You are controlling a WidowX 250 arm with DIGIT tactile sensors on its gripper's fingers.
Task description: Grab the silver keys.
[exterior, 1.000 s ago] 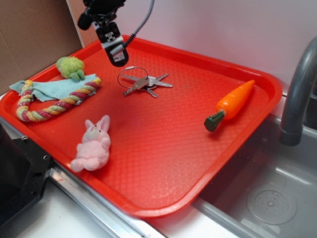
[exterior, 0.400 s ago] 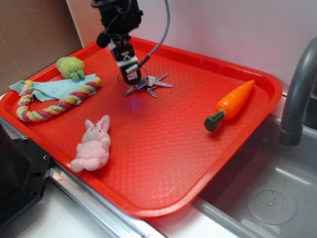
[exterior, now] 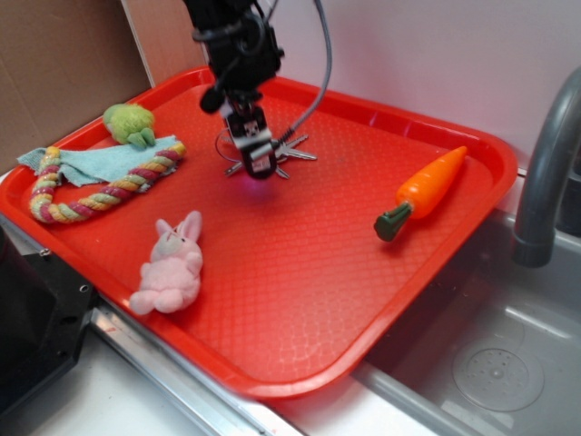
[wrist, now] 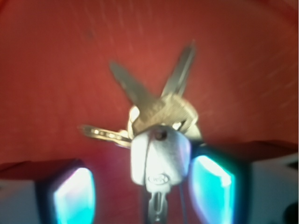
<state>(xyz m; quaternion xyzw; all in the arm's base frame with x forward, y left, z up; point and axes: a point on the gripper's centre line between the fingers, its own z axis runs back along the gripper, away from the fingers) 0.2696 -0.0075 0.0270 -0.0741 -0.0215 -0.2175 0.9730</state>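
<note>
Near tray's (exterior: 472, 145) far edge: your gripper (exterior: 258, 163) has dropped onto silver keys (wrist: 159, 135); jaws apart, straddling bunch. Close next.

Our arm reaches down from above the red tray (exterior: 472, 182), wrist vertical, gripper (exterior: 257, 163) low over it, fingers (wrist: 74, 196) spread apart, nothing clamped.
</note>
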